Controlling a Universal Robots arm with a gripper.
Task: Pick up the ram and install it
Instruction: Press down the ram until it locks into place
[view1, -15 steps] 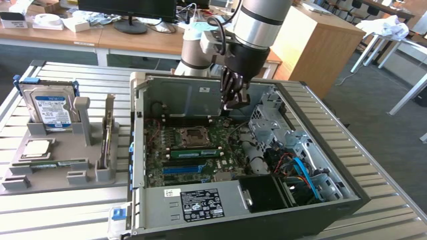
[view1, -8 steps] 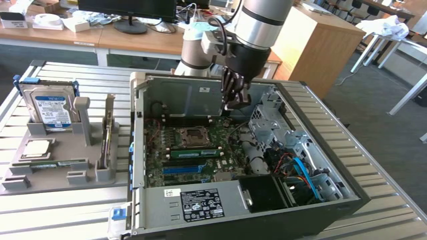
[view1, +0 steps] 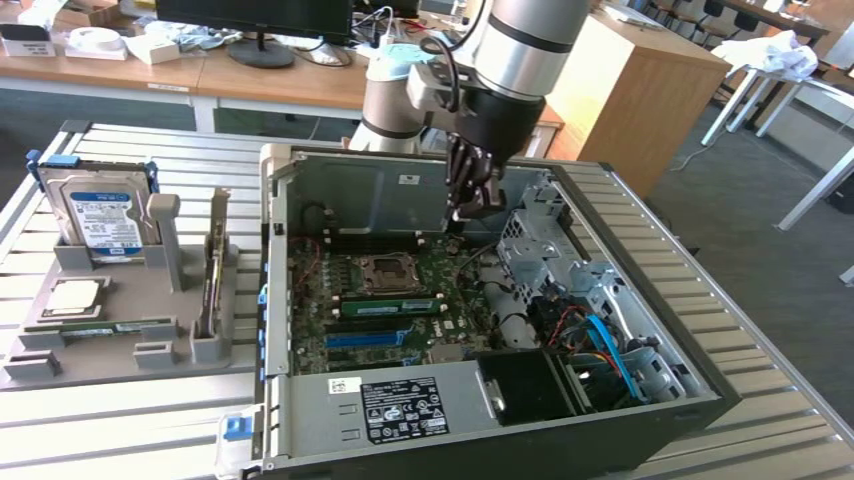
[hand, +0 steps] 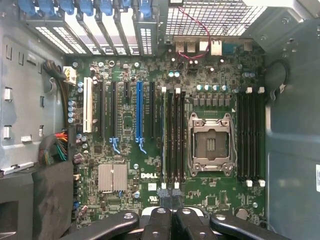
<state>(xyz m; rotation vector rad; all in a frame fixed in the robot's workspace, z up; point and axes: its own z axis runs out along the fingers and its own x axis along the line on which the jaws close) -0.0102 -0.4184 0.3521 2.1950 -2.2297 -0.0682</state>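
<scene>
Above the open computer case, the gripper hangs clenched on nothing, apparently poised so its camera overlooks the motherboard; the ram stands on its long edge in the grey tray beside the case.

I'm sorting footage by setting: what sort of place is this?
Probably a robotics lab in an office-like room: a robot arm over an open computer case on a slatted metal table, with desks and a monitor behind.
</scene>
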